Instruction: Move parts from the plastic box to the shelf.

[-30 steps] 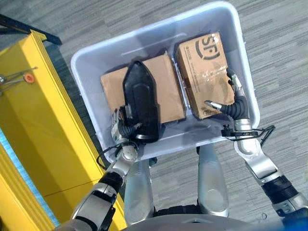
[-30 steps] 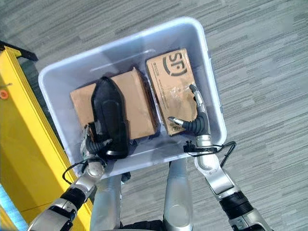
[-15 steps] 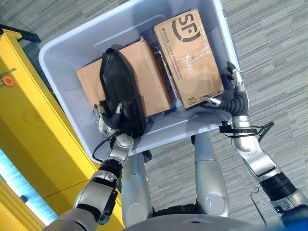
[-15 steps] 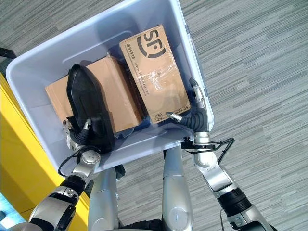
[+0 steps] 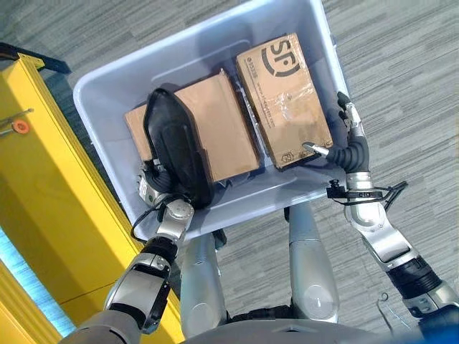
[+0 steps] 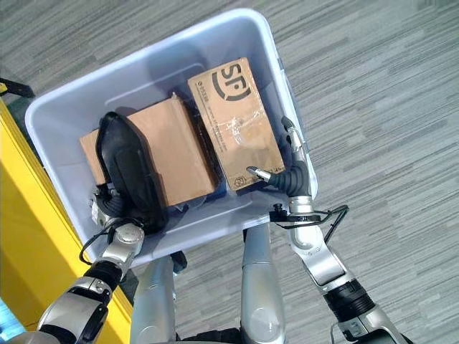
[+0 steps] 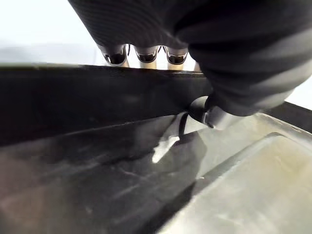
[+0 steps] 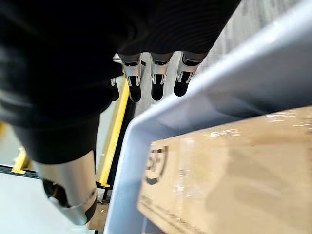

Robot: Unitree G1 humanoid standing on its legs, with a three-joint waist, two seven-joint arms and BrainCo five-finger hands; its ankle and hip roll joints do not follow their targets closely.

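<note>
Plastic box (image 5: 215, 61), pale blue, is standing on the floor in the left eye view. Inside I'm seeing two cardboard cartons, plain one (image 5: 197, 129) and printed one (image 5: 287, 100), plus a black moulded part (image 5: 176, 154) lying over the plain carton. Yellow shelf (image 5: 50, 208) is sitting just to the left.

Right eye view: right hand (image 6: 290, 175) is open by the right wall, thumb inside by the printed carton, fingers outside. Left hand (image 6: 107, 208) is sitting at the near left corner behind the black part.

Left wrist view: fingers (image 7: 141, 53) are curling over a dark edge of the black part.

Right wrist view: fingers (image 8: 156, 78) are hooking down outside the wall, thumb (image 8: 68, 195) inside, but it's open and gripping nothing.

My call: I'm closing my left hand on the black part to lift it out of the box.
</note>
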